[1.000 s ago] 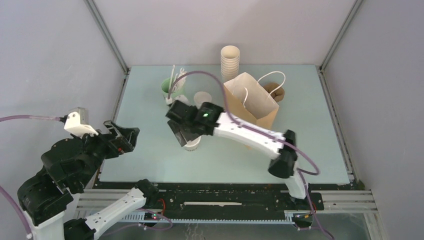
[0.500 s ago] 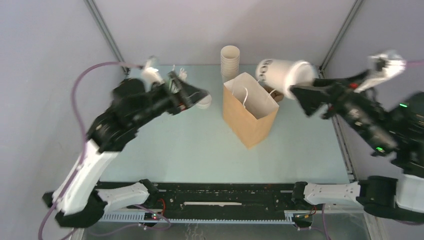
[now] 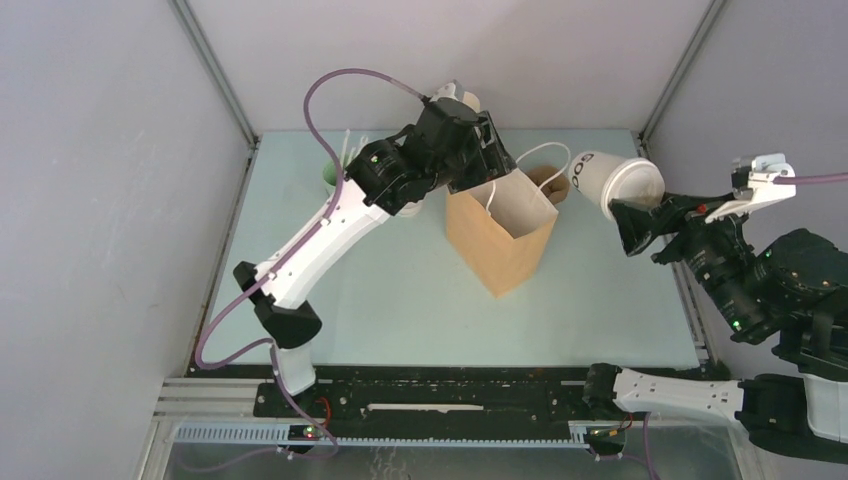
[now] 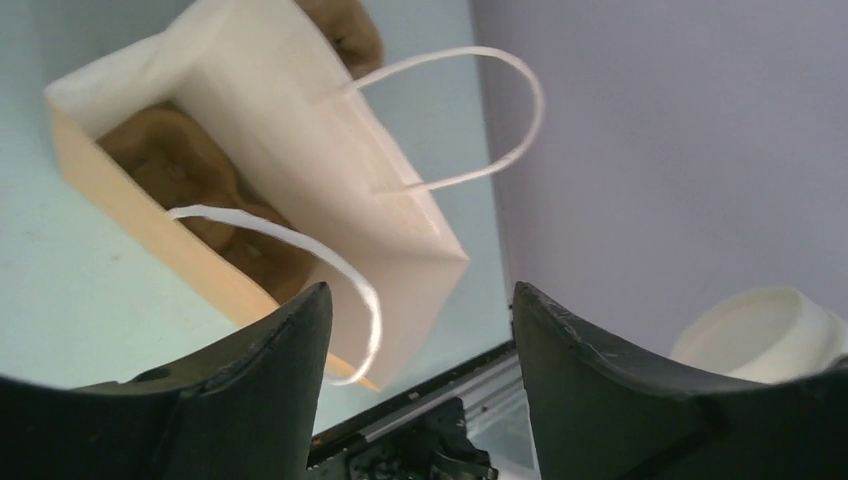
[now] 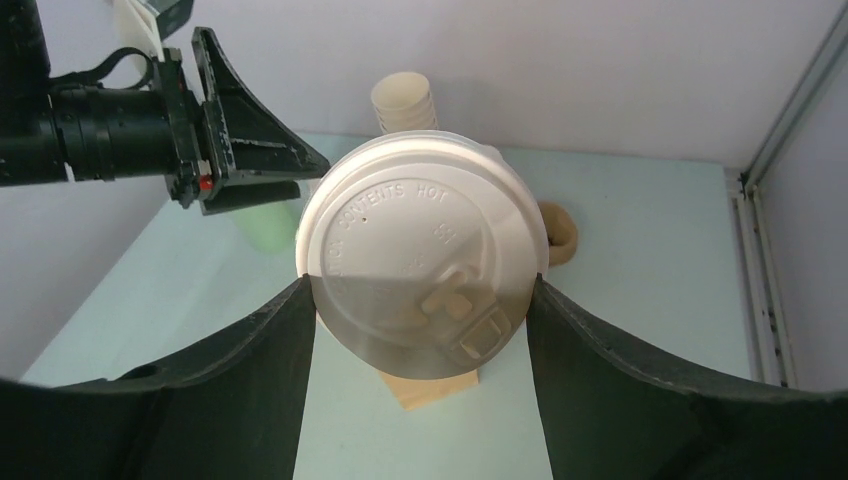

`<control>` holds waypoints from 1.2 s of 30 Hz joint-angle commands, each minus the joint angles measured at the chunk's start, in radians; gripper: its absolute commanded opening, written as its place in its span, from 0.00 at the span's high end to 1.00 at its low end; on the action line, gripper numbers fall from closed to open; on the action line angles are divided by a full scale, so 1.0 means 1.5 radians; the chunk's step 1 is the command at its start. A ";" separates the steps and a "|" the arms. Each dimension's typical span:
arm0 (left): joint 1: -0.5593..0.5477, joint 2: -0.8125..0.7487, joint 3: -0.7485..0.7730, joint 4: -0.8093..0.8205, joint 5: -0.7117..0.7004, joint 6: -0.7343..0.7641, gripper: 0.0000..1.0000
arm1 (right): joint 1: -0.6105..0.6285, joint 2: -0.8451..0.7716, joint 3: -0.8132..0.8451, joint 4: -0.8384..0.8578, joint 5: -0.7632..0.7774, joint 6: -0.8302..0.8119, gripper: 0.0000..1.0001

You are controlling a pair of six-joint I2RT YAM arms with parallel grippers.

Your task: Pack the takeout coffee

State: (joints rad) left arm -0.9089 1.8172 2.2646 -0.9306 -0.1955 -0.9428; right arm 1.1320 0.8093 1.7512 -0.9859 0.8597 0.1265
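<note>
Left arm: swung across since a moment ago; left gripper point(image 4: 420, 290) spread, empty, over paper bag point(image 3: 500, 235) on counter point(image 3: 400, 300).
Cup: takeout coffee point(image 3: 612, 183) tilted aloft, right of bag, pinched by right gripper point(image 5: 420, 285).

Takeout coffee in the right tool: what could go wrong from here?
1. The takeout coffee is tilted well onto its side in the right tool, gripped near its lid. The lid could leak or pop off.
2. The left tool is open and not holding the paper bag, and a handle hangs by its mouth. The cup might snag it or topple the bag.
</note>
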 commanded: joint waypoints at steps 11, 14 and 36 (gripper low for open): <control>-0.002 -0.010 -0.001 -0.047 -0.101 0.017 0.27 | -0.001 -0.037 -0.023 -0.022 0.008 0.046 0.43; 0.012 0.000 0.006 -0.045 -0.077 0.009 0.30 | -0.001 -0.032 -0.024 -0.023 -0.002 0.049 0.44; 0.040 0.038 -0.015 -0.012 0.039 -0.037 0.74 | -0.004 0.001 -0.037 0.003 -0.064 0.022 0.45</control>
State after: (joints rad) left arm -0.8604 1.8740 2.2505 -0.9760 -0.1688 -0.9848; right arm 1.1316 0.8066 1.7016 -1.0195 0.7746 0.1658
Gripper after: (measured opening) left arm 0.400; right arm 0.772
